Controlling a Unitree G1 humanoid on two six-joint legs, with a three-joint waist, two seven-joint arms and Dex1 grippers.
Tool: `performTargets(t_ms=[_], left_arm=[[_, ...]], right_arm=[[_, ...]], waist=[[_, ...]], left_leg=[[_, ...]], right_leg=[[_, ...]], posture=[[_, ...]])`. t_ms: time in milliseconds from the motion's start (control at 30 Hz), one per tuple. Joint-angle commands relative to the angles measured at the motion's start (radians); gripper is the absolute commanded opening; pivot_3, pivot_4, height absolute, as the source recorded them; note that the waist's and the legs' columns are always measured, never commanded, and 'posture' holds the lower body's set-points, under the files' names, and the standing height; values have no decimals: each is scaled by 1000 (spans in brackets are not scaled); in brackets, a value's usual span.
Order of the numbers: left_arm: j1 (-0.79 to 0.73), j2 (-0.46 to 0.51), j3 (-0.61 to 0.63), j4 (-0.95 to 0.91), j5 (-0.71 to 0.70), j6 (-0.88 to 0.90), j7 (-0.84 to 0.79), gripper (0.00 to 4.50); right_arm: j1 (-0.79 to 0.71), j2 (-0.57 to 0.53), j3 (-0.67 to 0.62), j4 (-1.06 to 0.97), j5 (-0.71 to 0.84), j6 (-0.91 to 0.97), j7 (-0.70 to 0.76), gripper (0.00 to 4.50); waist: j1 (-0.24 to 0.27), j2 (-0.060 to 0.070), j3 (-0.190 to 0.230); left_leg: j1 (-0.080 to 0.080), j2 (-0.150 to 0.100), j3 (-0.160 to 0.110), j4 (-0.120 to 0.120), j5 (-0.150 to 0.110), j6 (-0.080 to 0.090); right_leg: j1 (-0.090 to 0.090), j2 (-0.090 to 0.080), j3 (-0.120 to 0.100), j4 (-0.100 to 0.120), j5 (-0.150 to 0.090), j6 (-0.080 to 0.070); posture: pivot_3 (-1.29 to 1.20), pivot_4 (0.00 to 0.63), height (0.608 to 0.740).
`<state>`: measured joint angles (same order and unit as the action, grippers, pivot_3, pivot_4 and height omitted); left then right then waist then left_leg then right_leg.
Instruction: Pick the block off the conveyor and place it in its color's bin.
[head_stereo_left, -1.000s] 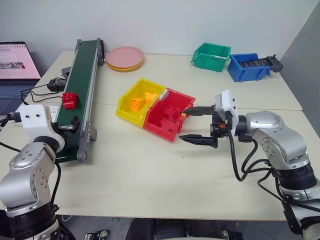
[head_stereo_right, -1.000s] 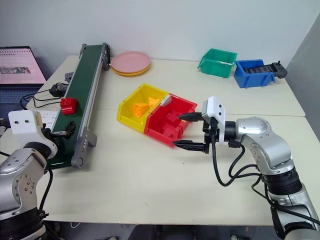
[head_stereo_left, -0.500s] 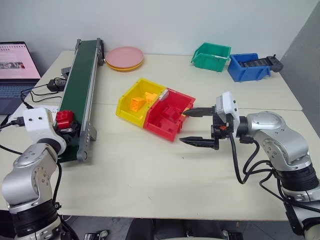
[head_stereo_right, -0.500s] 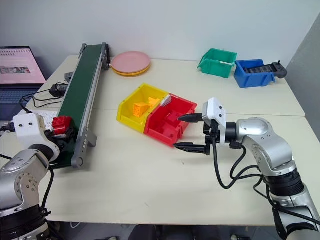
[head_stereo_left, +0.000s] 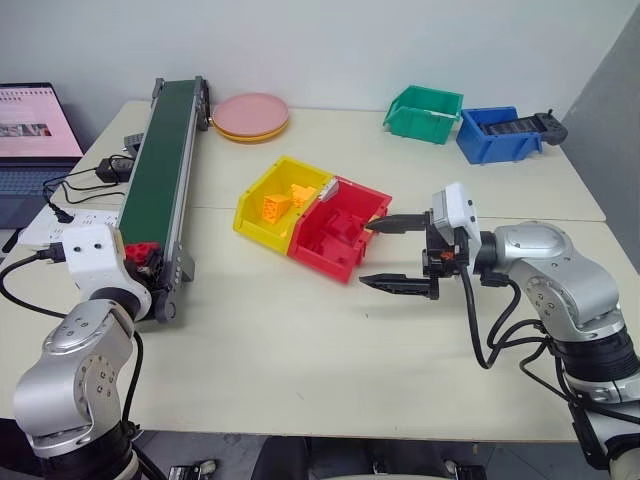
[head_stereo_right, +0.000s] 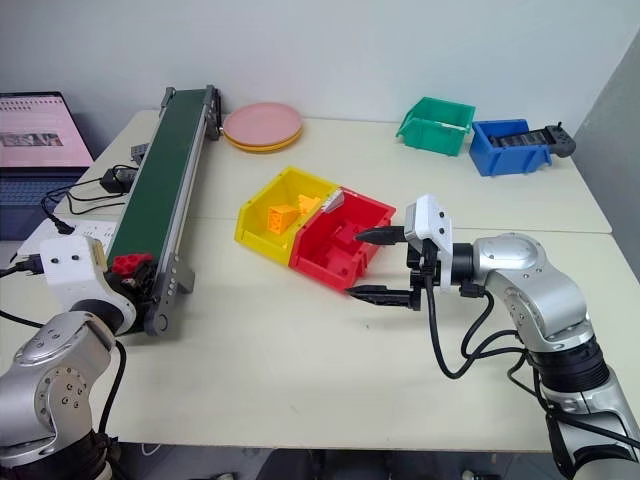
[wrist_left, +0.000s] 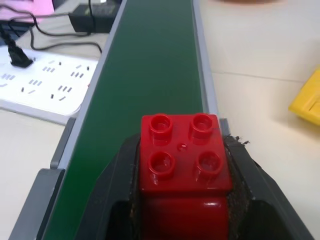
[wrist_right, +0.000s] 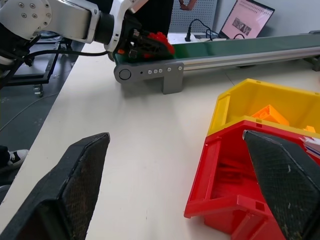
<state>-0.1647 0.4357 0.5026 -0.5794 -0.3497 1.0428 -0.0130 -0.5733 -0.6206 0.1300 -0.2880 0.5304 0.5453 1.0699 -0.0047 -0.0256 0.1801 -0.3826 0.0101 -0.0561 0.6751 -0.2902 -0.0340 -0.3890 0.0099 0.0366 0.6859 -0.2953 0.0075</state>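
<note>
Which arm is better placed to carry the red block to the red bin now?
Left. The left gripper is shut on the red block at the near end of the conveyor. The right gripper hangs open and empty beside the red bin.

Bare table (head_stereo_left: 300, 330) btwn conveyor (head_stereo_left: 165, 150), bin (head_stereo_left: 340, 230)

The block (wrist_left: 184, 155) is clamped between the left gripper (wrist_left: 182, 200) fingers over the conveyor (head_stereo_left: 160, 170) near end, with the bin (head_stereo_right: 335, 240) sited just ahead of the right gripper (head_stereo_right: 375, 262).
</note>
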Motion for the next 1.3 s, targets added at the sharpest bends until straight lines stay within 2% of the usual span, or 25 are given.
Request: performTargets(t_ms=[33, 67, 133, 200, 333, 567, 833, 900, 1000, 1300], left_arm=[[-64, 68, -60, -53, 5, -27, -44, 1529], [-79, 84, -82, -51, -5, -27, -68, 1529], [-153, 148, -220, -29, -48, -50, -208, 1529], [-207, 173, -310, 6, -64, -73, -299, 1529], [-374, 122, -517, 189, -23, -182, -411, 1529], [-521, 37, -643, 442, 37, -338, -512, 1529], [-570, -14, -685, 564, 99, -455, -577, 1529], [-567, -22, -685, 567, 101, -464, -592, 2233], [-566, -29, -682, 569, 110, -474, -602, 2890], [-558, -35, -641, 528, 104, -462, -595, 4460]], right_arm=[[-31, -11, -29, -27, 5, -14, 2, 4500], [-31, -14, -32, -31, 4, -11, -3, 4500], [-12, -39, -59, -62, 14, 13, -19, 4500], [3, -55, -73, -90, 20, 34, -36, 4500], [66, -122, -136, -177, 31, 112, -95, 4500], [104, -180, -200, -267, 42, 231, -202, 4500], [162, -197, -235, -341, 63, 263, -262, 4500], [171, -197, -249, -356, 70, 266, -274, 4500], [170, -198, -268, -367, 93, 276, -281, 4500], [175, -213, -264, -364, 107, 264, -286, 4500]], waist=[[0, 0, 0], [0, 0, 0], [0, 0, 0], [11, -1, 2], [21, 0, 2], [-1, 0, 3], [2, 0, 3], [2, 0, 3], [2, 0, 3], [2, 0, 3]], left_leg=[[0, 0, 0, 0, 0, 0], [0, 0, 0, 0, 0, 0], [0, 0, 0, 0, 0, 0], [-2, 0, 0, 0, 0, 0], [-4, -3, -2, 0, 0, -1], [-4, -1, 2, 0, 0, 0], [-5, -1, 2, 0, 0, 0], [-6, -1, 2, 1, 0, 0], [-6, -1, 1, 1, 0, 0], [-6, -1, 1, 1, 0, 0]], right_leg=[[0, 0, 0, 0, 0, 0], [0, 0, 0, 0, 0, 0], [0, 0, 0, -1, 0, 0], [0, 0, -1, -2, 0, 0], [1, -3, -3, -5, 1, 1], [-2, -1, 1, -5, 1, 2], [-2, 0, 1, -5, 1, 2], [-2, 0, 1, -5, 1, 2], [-2, 0, 1, -5, 1, 2], [-2, 0, 1, -4, 1, 2]], posture=[[0, 150, 740], [0, 150, 740], [0, 150, 740], [0, 150, 740], [0, 150, 740], [0, 150, 740], [0, 150, 740], [0, 150, 740], [0, 150, 740], [0, 150, 740]])
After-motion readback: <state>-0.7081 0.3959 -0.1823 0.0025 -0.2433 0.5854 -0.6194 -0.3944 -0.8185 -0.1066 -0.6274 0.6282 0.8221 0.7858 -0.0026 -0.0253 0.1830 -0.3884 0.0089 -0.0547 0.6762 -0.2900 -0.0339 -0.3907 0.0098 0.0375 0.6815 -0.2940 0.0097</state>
